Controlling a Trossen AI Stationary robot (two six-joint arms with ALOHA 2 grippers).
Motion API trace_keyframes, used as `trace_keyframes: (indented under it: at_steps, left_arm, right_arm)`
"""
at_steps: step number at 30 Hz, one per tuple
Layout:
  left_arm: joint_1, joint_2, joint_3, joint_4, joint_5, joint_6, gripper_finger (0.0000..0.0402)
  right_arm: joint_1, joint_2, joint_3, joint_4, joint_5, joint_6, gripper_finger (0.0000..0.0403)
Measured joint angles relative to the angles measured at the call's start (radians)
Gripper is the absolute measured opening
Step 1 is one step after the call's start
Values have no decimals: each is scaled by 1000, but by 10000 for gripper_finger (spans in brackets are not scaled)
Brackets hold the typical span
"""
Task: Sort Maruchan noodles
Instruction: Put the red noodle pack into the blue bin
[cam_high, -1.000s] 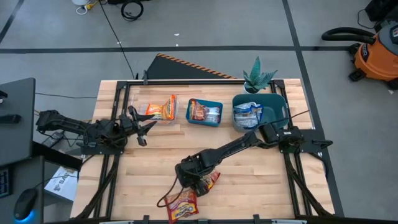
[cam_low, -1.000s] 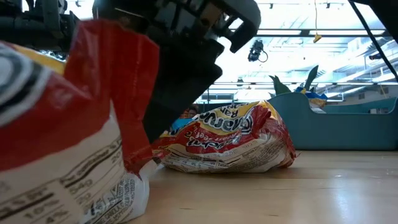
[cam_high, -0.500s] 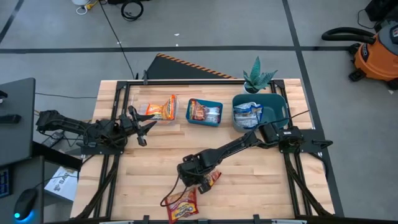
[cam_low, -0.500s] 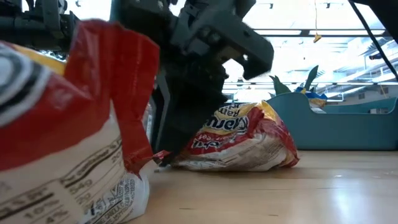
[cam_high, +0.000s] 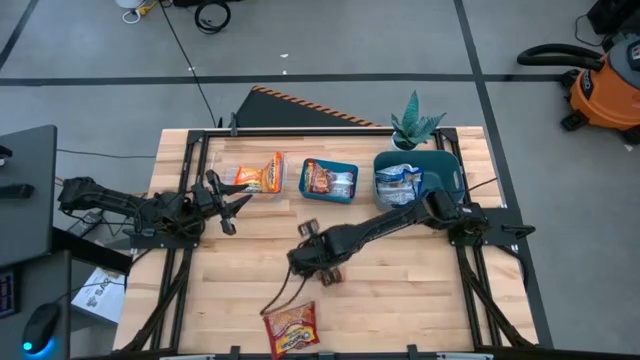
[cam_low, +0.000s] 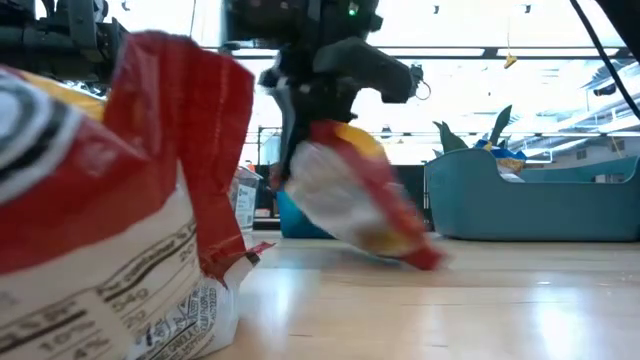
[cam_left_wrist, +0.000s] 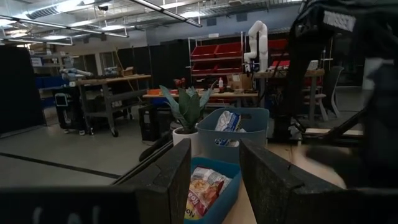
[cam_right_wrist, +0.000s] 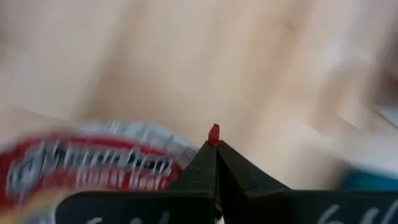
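Gripper lifting a noodle packet off the table

The right gripper (cam_low: 305, 120) is pinching a red-and-yellow packet (cam_low: 355, 195), which is hanging tilted above the wooden table (cam_low: 480, 300). Another red packet (cam_low: 110, 200) is looming near left; a teal bin (cam_low: 530, 200) is sitting far right.

right gripper (cam_high: 322, 268) risen off the table, red-and-yellow packet (cam_low: 362, 205) lifted with it, carried toward the bins

Counts, high view: two teal bins, one small (cam_high: 329, 181), one larger (cam_high: 418, 177); one clear tray (cam_high: 250, 176). Red-and-yellow packets: three — one in small bin (cam_high: 317, 177), one near table's front edge (cam_high: 288, 327), one lifted (cam_low: 355, 195). Orange packet (cam_high: 264, 174): one. Blue-and-white packets (cam_high: 400, 183): a heap, number unclear. One potted plant (cam_high: 413, 124).
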Motion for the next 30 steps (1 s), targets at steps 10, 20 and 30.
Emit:
trace_keyframes:
  at_steps: [10, 20, 30]
  left_arm:
    - [0, 0, 0, -1, 0, 0, 142]
    - [0, 0, 0, -5, 0, -1, 142]
    - [0, 0, 0, -17, 0, -2, 142]
  right_arm:
    - [-82, -203, 0, -160, 325, 64, 6]
    - [-261, -334, 0, -291, 398, 81, 6]
    - [-440, -338, -161, -216, 271, 18, 7]
